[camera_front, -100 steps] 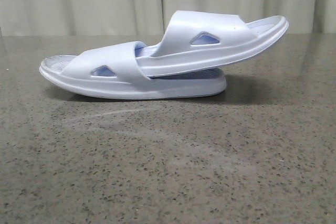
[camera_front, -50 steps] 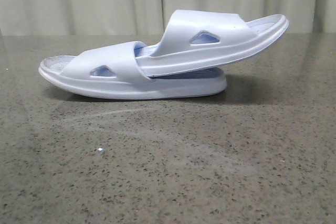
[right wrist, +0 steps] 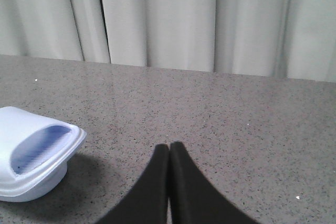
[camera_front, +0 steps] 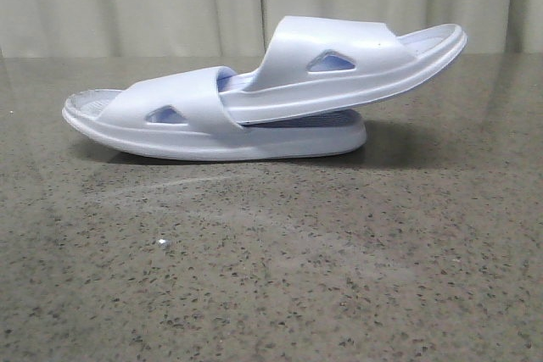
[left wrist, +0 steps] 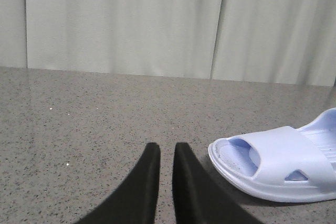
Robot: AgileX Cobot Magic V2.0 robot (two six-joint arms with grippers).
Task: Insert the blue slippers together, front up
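A broad speckled grey-brown stone table (camera_front: 271, 277) runs back to pale pleated curtains (camera_front: 170, 2), and the only things on it are the pair of pale lavender-blue moulded foam slippers (camera_front: 254, 99), sitting toward the far middle. The lower slipper (camera_front: 161, 120) lies flat on its sole; the upper slipper (camera_front: 356, 61) has one end pushed in under the lower one's wide strap, its other end riding up and out to the right, clear of the table.

To my eye the nesting looks done, or close to it: neither arm touches the pair. The left gripper (left wrist: 167, 153) hangs just beside the lower slipper's open end, its dark fingers a narrow slit apart and holding nothing. The right gripper (right wrist: 169, 150) is pressed fully together, empty, near the raised end. If anything remains, it would be a gentle push to seat the upper slipper deeper.

No containers are anywhere in sight.
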